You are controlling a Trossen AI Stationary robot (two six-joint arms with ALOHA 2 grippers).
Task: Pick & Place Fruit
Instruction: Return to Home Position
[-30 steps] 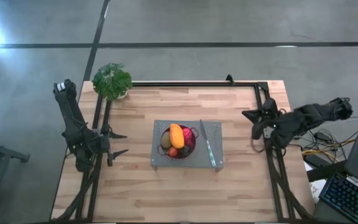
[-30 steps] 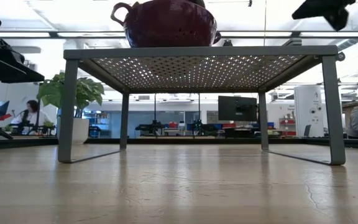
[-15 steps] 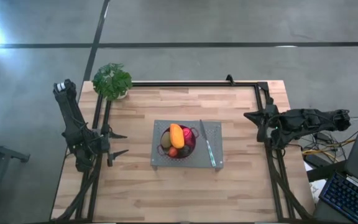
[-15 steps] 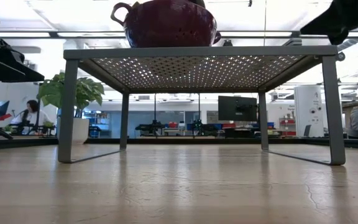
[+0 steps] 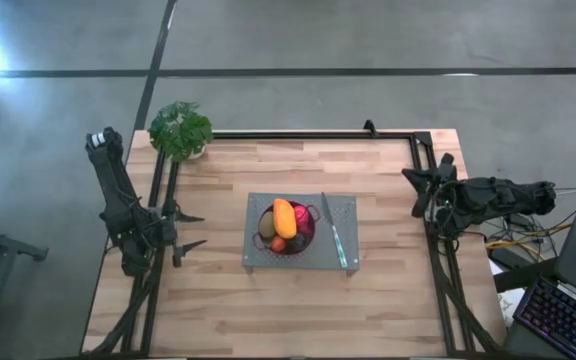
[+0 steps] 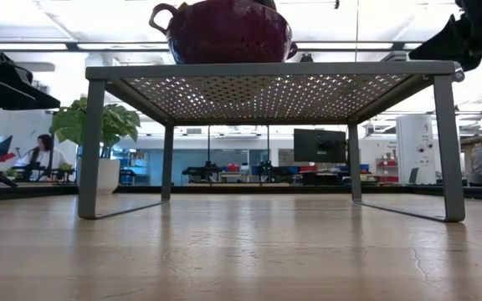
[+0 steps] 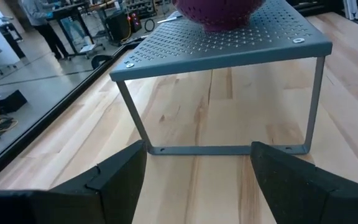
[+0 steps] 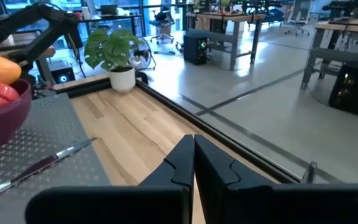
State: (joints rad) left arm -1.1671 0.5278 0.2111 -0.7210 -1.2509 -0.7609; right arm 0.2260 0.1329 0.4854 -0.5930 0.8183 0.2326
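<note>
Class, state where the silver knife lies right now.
In the high view, the knife lies on the grey perforated shelf at the table's centre, just right of the purple strainer bowl holding the fruit.

**Two matte black arms**

The left arm [image 5: 118,195] and right arm [image 5: 488,198] are black all over, built of slim, jointed segments. A pale band marks the left arm's far end. The jaws are flat, angular dark wedges.
</note>
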